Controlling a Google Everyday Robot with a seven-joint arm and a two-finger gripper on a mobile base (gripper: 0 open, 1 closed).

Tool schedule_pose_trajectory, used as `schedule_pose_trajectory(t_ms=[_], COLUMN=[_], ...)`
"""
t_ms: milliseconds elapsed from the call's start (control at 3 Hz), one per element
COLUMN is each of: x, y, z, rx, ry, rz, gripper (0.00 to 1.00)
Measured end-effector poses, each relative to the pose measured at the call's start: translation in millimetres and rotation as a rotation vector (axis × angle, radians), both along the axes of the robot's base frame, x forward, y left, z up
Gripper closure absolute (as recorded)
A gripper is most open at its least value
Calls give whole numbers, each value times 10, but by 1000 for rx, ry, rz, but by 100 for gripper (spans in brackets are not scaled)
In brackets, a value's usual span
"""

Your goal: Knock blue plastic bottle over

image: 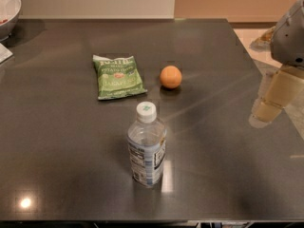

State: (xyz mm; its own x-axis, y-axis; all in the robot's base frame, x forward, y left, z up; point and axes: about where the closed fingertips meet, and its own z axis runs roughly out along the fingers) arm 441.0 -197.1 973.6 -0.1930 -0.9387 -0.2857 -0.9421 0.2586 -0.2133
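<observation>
The bottle (147, 148) is standing upright on the dark tabletop (61, 141), toward the near edge and about midway across, with its white cap on and a pale printed label wrapping its lower half. Nothing is touching it. The gripper (268, 109) is hanging at the right side of the scene, over the right edge of the tabletop and well apart from the bottle, slanting down and to the left beneath a grey part of the arm; whether it is wide or narrow, I cannot tell, and it is holding nothing that shows. Farther back, a green chip bag (118, 76) is lying flat, left of the bottle's line, and an orange (170, 77) is sitting just to the right of the bag, apart from it. Both are lying well clear of the bottle. A white bowl (7, 8) is showing partly at the far left corner, cut off by the frame. A small bright glint of light is reflecting off the tabletop at the near left.
</observation>
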Motion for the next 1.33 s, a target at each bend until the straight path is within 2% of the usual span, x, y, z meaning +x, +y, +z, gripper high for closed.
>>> schedule_pose_trajectory(t_ms=[667,1333], x=[-110,-511], y=[723,1288], z=[-176,-313], rx=[232,402], ry=[55,105], rz=[139,279], gripper=[0,0])
